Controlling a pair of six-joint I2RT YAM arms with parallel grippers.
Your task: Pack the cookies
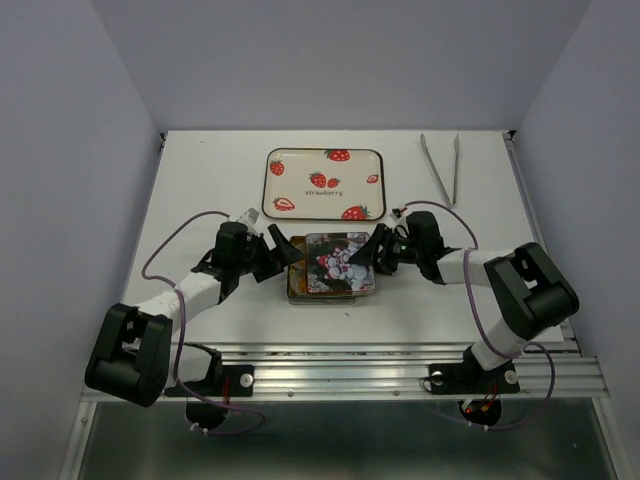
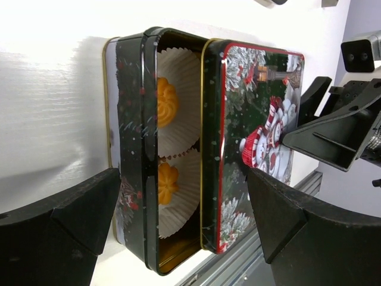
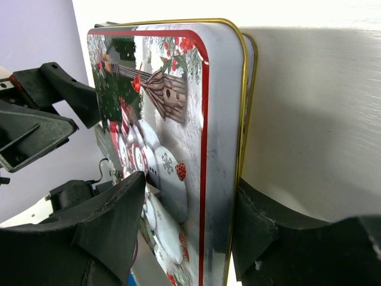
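Note:
Two orange-yellow cookies [image 2: 166,101] [image 2: 168,183] sit in white paper cups [image 2: 184,71] inside a dark Christmas tin [image 2: 132,149]. Its snowman lid [image 2: 262,107] lies shifted to the right, so a strip of the tin stays uncovered; whatever is under the lid is hidden. My left gripper [image 2: 183,179] is wide open at the tin's left end, touching nothing. My right gripper [image 3: 190,185] straddles the lid's [image 3: 178,107] right edge, one finger over its printed face and one under the rim, jaws parted. From above, the tin [image 1: 296,290] lies between the two grippers [image 1: 283,250] [image 1: 372,250].
A strawberry-printed tray [image 1: 300,160] lies behind the tin. Metal tongs [image 1: 437,172] rest at the back right. The table's aluminium rail [image 1: 340,375] runs along the near edge, close in front of the tin.

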